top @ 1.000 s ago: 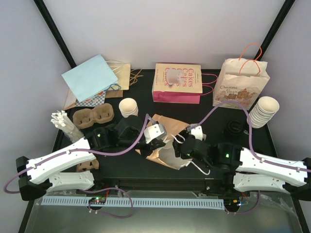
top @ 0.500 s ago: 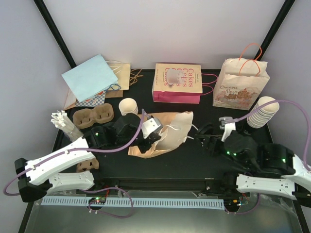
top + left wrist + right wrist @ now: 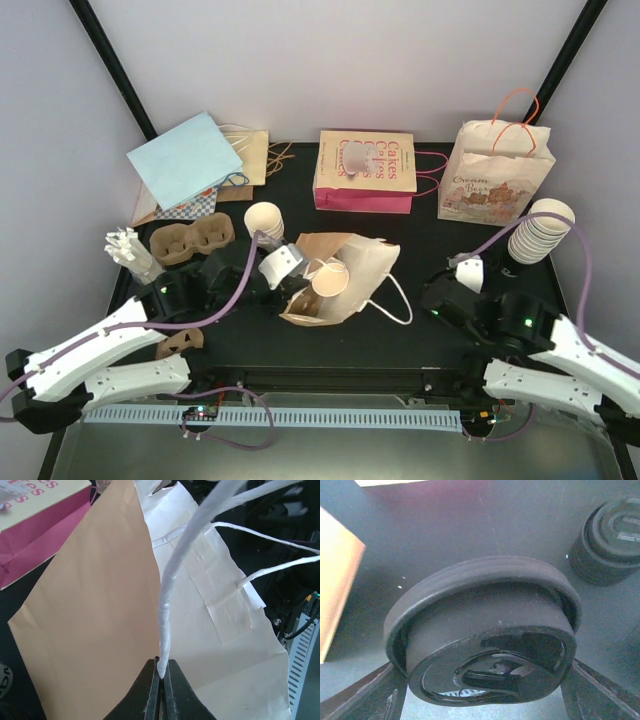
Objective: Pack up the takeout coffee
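Status: cup (image 3: 330, 280) unlidded, lying at the mouth of the brown paper bag (image 3: 365, 255).
Left gripper (image 3: 161, 667) is clamped tight on the bag's white twisted handle (image 3: 167, 605). Right gripper (image 3: 485, 692), jaws wide, holds the black lid (image 3: 485, 595), well apart from the cup.

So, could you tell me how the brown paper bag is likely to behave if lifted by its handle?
Probably only a little floppy: the brown paper bag is open, its sides mostly smooth, so it would likely keep its shape. It also looks light for its size. The thin twisted handle, pinched in the left tool, should carry it, though a jerk might tear the paper.
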`<action>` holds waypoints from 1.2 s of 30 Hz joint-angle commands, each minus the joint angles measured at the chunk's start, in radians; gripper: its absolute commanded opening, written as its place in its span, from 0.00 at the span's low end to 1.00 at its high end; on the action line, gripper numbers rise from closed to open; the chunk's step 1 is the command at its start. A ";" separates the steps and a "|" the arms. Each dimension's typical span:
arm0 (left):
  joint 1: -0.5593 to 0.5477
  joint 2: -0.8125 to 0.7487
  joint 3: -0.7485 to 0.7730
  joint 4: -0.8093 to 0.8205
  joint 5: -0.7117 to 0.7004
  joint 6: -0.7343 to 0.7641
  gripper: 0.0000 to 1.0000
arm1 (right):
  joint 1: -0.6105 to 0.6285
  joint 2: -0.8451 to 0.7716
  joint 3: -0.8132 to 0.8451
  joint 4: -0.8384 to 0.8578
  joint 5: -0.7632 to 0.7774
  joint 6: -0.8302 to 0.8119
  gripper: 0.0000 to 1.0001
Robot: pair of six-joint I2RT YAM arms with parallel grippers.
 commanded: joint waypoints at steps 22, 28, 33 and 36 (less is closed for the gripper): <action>0.007 -0.163 -0.066 -0.031 0.015 0.033 0.02 | -0.272 0.292 -0.290 0.461 -0.357 -0.215 0.99; 0.007 -0.157 -0.067 -0.025 0.040 0.040 0.02 | -0.273 0.205 -0.157 0.348 -0.287 -0.224 1.00; 0.007 -0.159 -0.064 -0.007 0.048 0.043 0.02 | -0.272 0.166 0.002 0.244 -0.281 -0.302 0.99; 0.007 -0.156 -0.061 0.006 0.055 0.045 0.02 | -0.272 0.124 0.071 0.245 -0.339 -0.391 0.87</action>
